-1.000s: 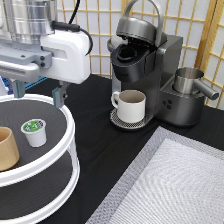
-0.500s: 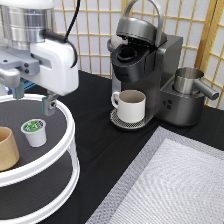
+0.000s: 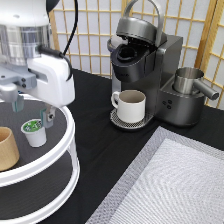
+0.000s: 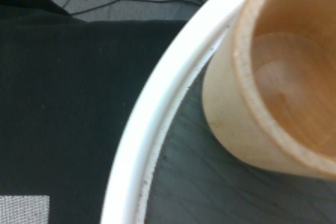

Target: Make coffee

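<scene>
The coffee pod (image 3: pixel 34 132), small and white with a green-and-white top, stands upright on the top shelf of a round white-rimmed tray (image 3: pixel 70 142) at the exterior view's left. My gripper (image 3: pixel 32 111) hangs open just above the pod, one finger on each side and neither touching it. A white mug (image 3: pixel 131 105) sits on the drip plate of the grey coffee machine (image 3: pixel 150 70), whose lid is raised over an open pod chamber. The wrist view holds the tray's white rim (image 4: pixel 157 145) and a tan wooden cup (image 4: pixel 277 100).
The tan wooden cup (image 3: pixel 6 148) stands on the tray close to the pod, toward the exterior view's left. A metal jug (image 3: pixel 189 81) sits beside the machine. A grey woven mat (image 3: pixel 175 185) covers the bottom right. A paper screen stands behind.
The arm has swung toward the exterior view's left and come lower, bringing the open gripper from beyond the tray's edge to just over the pod. The pod, cup and mug have stayed put.
</scene>
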Robot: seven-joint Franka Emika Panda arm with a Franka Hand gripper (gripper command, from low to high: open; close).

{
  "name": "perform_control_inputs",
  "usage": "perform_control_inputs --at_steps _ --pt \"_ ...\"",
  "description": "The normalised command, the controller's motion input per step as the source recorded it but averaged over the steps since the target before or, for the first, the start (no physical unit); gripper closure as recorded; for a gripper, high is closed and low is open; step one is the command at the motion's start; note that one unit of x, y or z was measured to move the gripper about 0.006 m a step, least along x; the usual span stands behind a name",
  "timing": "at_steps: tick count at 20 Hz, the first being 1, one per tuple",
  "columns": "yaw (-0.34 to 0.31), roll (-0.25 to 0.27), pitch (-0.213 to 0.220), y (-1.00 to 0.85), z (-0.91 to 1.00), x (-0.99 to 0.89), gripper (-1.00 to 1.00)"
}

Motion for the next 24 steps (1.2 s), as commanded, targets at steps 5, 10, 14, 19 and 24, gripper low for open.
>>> perform_control_inputs --at_steps 5,10,14,19,24 --pt "0.028 -0.048 -0.062 0.02 -0.4 -0.49 -1.0" --pt "0.025 -0.045 -0.021 0.04 -0.03 -0.28 1.0" --pt "0.0 -0.056 -0.024 0.01 0.0 -0.13 1.0" --pt "0.0 -0.036 -0.044 0.0 -0.03 -0.15 1.0" --pt "0.0 -0.006 -0.07 0.0 0.03 -0.04 1.0"
